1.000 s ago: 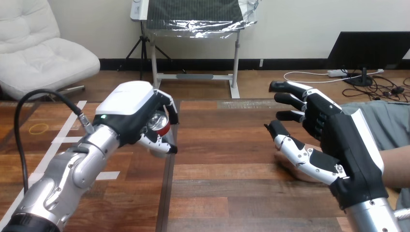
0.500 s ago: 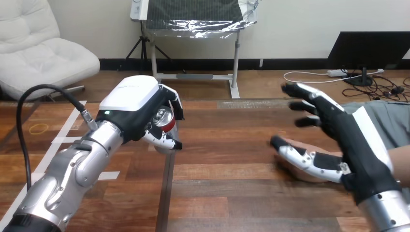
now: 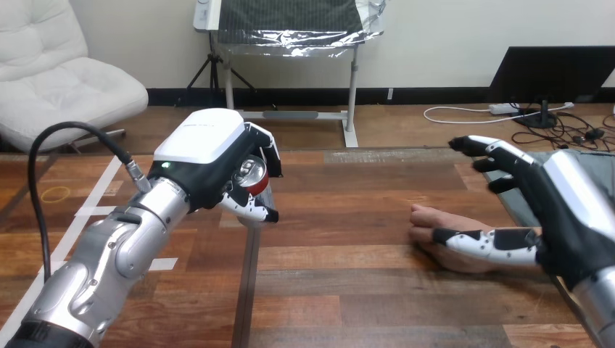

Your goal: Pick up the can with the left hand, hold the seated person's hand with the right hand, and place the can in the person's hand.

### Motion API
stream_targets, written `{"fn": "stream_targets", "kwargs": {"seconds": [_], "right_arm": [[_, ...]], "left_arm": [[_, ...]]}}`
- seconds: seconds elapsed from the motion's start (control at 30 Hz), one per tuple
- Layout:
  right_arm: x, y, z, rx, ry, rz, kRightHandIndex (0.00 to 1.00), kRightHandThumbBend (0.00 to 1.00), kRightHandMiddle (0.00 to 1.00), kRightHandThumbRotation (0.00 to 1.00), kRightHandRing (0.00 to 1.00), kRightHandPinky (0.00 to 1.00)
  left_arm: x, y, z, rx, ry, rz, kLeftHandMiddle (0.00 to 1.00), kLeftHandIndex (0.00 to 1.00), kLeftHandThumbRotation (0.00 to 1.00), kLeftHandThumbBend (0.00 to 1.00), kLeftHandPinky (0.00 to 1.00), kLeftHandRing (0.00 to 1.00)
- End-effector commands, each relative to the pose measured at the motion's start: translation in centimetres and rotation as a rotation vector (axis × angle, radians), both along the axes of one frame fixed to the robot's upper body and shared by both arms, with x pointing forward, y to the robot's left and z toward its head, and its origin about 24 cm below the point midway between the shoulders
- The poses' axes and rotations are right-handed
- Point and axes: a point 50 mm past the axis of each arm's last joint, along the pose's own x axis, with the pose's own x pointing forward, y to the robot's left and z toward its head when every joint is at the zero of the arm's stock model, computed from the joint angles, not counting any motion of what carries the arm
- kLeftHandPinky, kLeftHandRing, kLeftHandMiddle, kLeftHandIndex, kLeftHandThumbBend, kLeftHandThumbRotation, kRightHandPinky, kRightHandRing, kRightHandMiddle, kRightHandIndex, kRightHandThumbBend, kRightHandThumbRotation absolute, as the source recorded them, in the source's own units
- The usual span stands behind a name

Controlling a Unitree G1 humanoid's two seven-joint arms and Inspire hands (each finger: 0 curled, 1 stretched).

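The can is riding in the left hand, left of centre in the frame, with fingers and thumb curled round it and its shiny top facing the camera. Over the past second this hand has been edging the can rightward and slightly up, toward the middle of the table. At the right of the frame the right hand has been sliding toward the right edge and dropping lower, uncovering the person's hand, which is lying on the wood at lower right. The right hand is staying open: its fingers are spreading in the air at upper right, while its thumb is lying over the person's hand without closing on it. The hold on the person's hand appears not yet made, and the can is still well apart from the waiting hand, so both closing steps seem to remain.
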Motion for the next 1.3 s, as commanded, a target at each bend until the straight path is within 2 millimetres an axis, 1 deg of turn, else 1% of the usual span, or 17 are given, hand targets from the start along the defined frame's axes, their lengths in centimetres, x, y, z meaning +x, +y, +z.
{"fn": "stream_targets", "kwargs": {"seconds": [0.0, 0.13, 0.53, 1.03, 1.27], "right_arm": [[1.5, -0.5, 2.7, -0.129, -0.077, 0.004, 0.82, 0.80, 0.85, 0.00, 0.82, 0.71], [2.0, -1.2, 2.9, -0.214, -0.030, -0.017, 0.82, 0.82, 0.86, 0.00, 0.83, 0.71], [3.6, -2.9, 3.2, -0.388, 0.082, -0.025, 0.82, 0.87, 0.87, 0.00, 0.85, 0.72], [5.5, -4.6, 3.5, -0.548, 0.193, -0.055, 0.82, 0.89, 0.87, 0.00, 0.87, 0.76], [6.4, -5.4, 3.4, -0.609, 0.253, -0.054, 0.81, 0.89, 0.87, 0.00, 0.87, 0.78]], "left_arm": [[0.3, -0.5, 3.0, -0.022, -0.110, -0.019, 0.49, 0.49, 0.00, 0.66, 0.38, 0.43], [0.2, -0.8, 3.0, -0.023, -0.113, -0.028, 0.49, 0.49, 0.00, 0.66, 0.37, 0.42], [0.1, -1.3, 3.2, -0.021, -0.123, -0.056, 0.48, 0.49, 0.00, 0.65, 0.36, 0.41], [0.1, -1.8, 3.3, -0.022, -0.124, -0.069, 0.47, 0.49, 0.00, 0.64, 0.35, 0.40], [0.0, -2.1, 3.4, -0.024, -0.134, -0.080, 0.46, 0.49, 0.00, 0.64, 0.33, 0.39]]}}
